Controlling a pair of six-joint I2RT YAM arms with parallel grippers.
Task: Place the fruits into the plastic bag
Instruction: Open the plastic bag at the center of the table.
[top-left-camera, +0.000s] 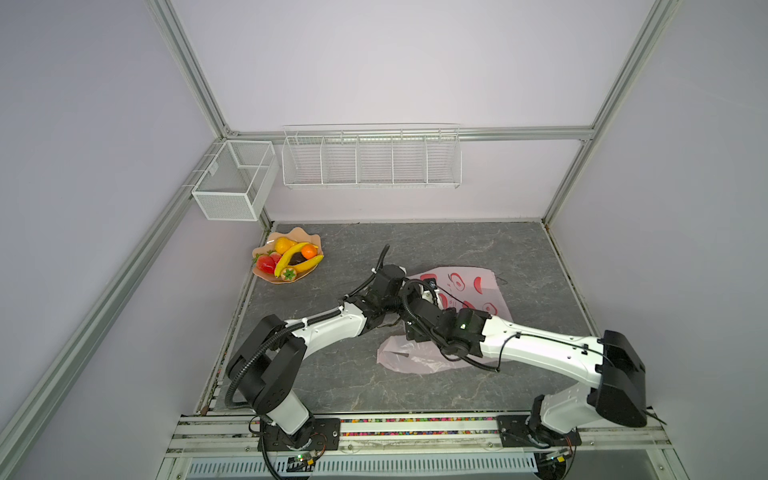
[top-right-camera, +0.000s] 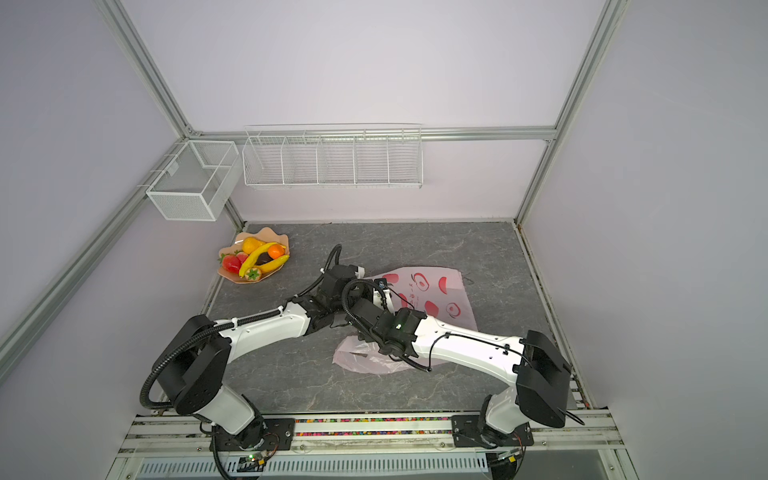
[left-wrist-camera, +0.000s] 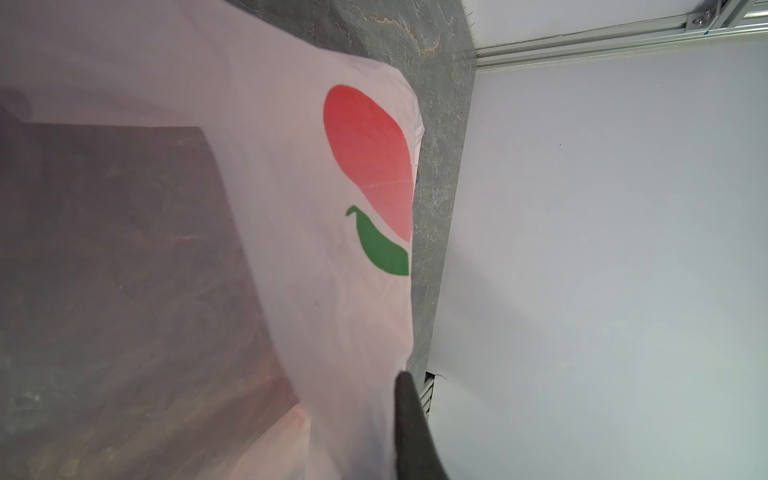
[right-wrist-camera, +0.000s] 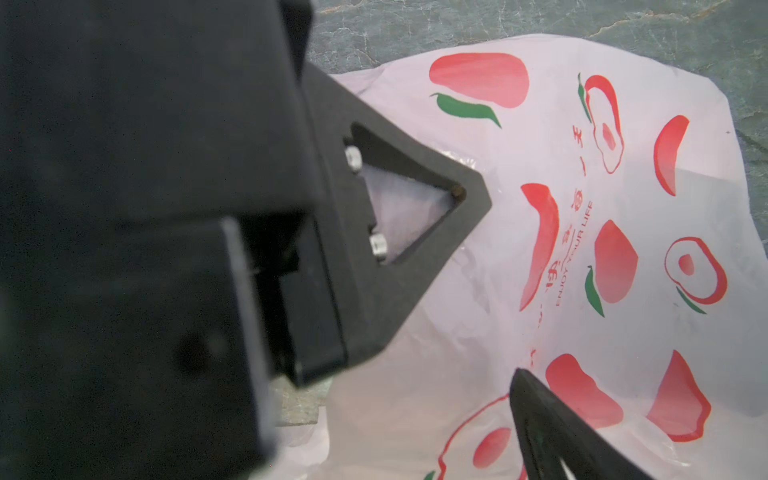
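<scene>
Fruits (top-left-camera: 291, 258) heaped in a peach dish (top-left-camera: 267, 277) at the counter's (top-left-camera: 457, 249) far left corner, well apart from the pink plastic bag (top-left-camera: 478, 286) mid-counter; left hand (right-wrist-camera: 465, 203) pinches its film, right hand (right-wrist-camera: 540, 415) hangs above, jaws wide apart.

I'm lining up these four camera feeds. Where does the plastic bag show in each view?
In both top views: plastic bag right of centre, pink with red prints.
Left wrist view: close up, lifted, one red-and-green print showing.
Right wrist view: spread out, many prints and text readable.
Shared landmark: the grey marbled tabletop.
</scene>
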